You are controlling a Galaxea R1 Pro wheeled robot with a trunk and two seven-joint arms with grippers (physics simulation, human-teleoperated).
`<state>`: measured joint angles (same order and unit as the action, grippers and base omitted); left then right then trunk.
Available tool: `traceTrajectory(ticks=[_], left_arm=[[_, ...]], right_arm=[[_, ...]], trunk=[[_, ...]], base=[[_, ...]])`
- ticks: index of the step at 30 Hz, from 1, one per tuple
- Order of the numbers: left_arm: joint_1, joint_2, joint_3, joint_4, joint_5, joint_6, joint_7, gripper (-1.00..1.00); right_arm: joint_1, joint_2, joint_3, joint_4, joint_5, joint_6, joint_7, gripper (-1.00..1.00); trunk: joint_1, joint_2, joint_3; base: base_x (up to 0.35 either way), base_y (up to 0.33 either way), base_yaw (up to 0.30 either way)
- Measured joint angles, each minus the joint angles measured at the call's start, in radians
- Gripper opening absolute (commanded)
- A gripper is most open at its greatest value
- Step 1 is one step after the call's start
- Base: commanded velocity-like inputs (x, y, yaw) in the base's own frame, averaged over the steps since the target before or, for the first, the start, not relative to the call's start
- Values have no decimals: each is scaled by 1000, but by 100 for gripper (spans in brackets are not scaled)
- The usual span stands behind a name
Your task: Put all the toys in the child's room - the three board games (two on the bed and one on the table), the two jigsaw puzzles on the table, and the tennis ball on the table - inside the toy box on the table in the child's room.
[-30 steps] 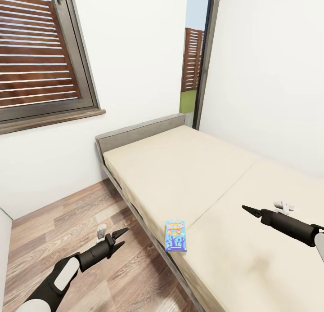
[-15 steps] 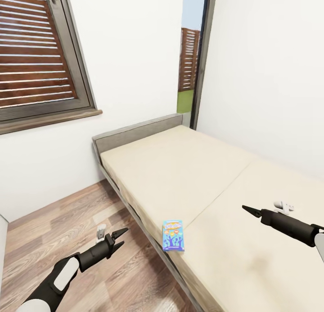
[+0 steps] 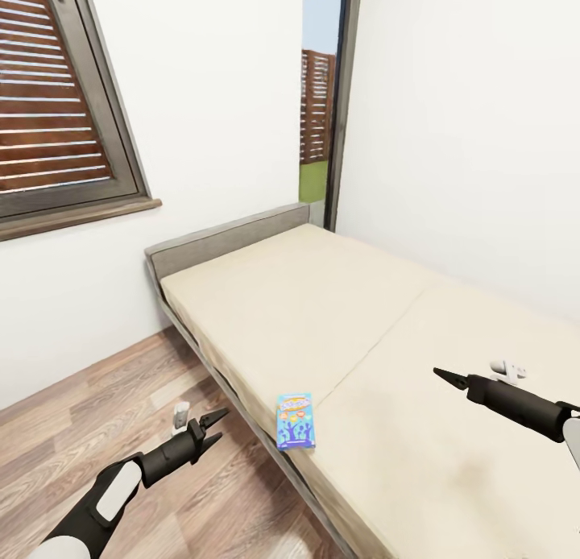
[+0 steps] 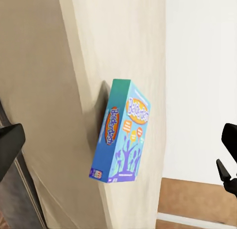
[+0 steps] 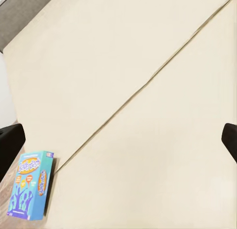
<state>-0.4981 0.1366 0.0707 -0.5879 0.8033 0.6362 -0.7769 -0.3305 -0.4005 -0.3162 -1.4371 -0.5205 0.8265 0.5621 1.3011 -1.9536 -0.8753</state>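
One board game (image 3: 296, 420), a blue box with colourful print, lies flat at the near edge of the beige bed (image 3: 322, 317). My left gripper (image 3: 223, 424) hovers open over the floor, left of the box and apart from it. In the left wrist view the board game (image 4: 122, 135) stands between the two black fingers (image 4: 10, 145), well ahead of them. My right gripper (image 3: 441, 374) hangs over the mattress to the right of the box; in the right wrist view its fingers (image 5: 7, 150) sit wide apart, open and empty, with the board game (image 5: 30, 190) off to one side.
The bed's grey headboard (image 3: 225, 237) meets the white wall under a dark-framed window (image 3: 56, 116). A tall narrow pane (image 3: 318, 116) stands in the corner. Wood floor (image 3: 80, 430) runs along the bed's left side. A white wall borders the bed on the right.
The whole picture has slid to the left, so the camera has moved. Both arms hold the same pose, and the board game lies where it was on the bed.
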Motion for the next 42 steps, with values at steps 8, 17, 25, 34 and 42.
traceTrajectory(ticks=[8,17,25,34,42], left_arm=[[0,0,0,0,0,0,2,100],[0,1,0,1,0,1,3,100],[0,7,0,10,0,1,4,100],[0,20,0,47,0,0,3,100],[5,15,30,64,12,-20,4,100]], right_arm=[[0,0,0,0,0,0,0,100],[0,0,0,0,0,0,1,100],[0,0,0,0,0,0,0,100],[0,0,-1,1,1,-1,-3,100],[0,13,8,1,-4,-2,4,100]], trunk=[[0,0,0],[0,0,0],[0,0,0],[0,0,0],[0,0,0]], base=[[0,0,-27],[0,0,-8],[0,0,-2],[0,0,0],[0,0,0]])
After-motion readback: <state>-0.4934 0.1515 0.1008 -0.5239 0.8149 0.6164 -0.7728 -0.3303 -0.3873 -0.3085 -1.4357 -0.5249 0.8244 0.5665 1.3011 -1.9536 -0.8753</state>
